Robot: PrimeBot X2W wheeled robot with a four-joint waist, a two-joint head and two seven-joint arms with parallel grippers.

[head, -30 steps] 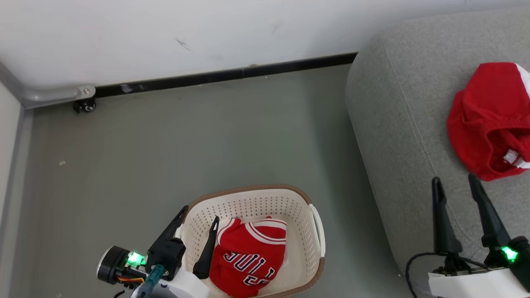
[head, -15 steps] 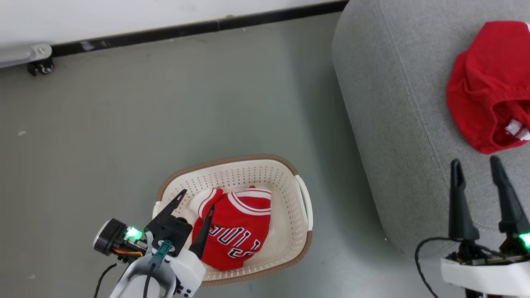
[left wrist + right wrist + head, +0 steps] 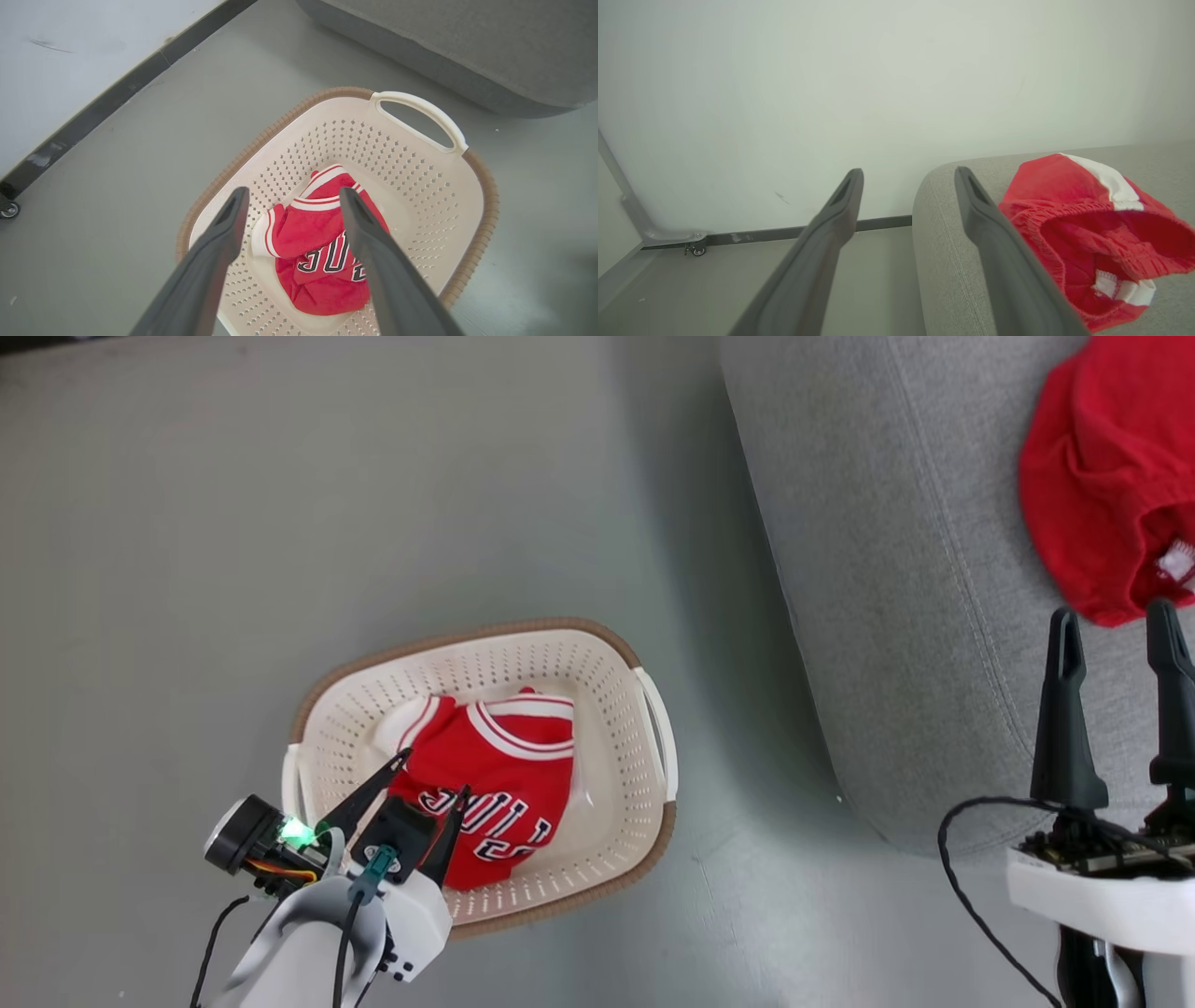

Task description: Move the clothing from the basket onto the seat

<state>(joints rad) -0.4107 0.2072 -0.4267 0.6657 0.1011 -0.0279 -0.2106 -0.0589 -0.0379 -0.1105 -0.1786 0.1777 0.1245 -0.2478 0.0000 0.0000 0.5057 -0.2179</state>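
Hovering at lower left, our left gripper (image 3: 435, 773) holds its jaws apart over the red jersey with white-black trim (image 3: 509, 761), crumpled in the oval cream perforated basket (image 3: 607, 663). Lower right, our right gripper (image 3: 1111, 609) gapes wide, empty. Beyond it, upper right, red shorts (image 3: 1092, 476) lie on the big grey fabric seat (image 3: 887, 569).

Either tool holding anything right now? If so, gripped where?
Nothing is held. The left tool is open over the jersey lying in the basket. The right tool is open and empty near the shorts on the seat.
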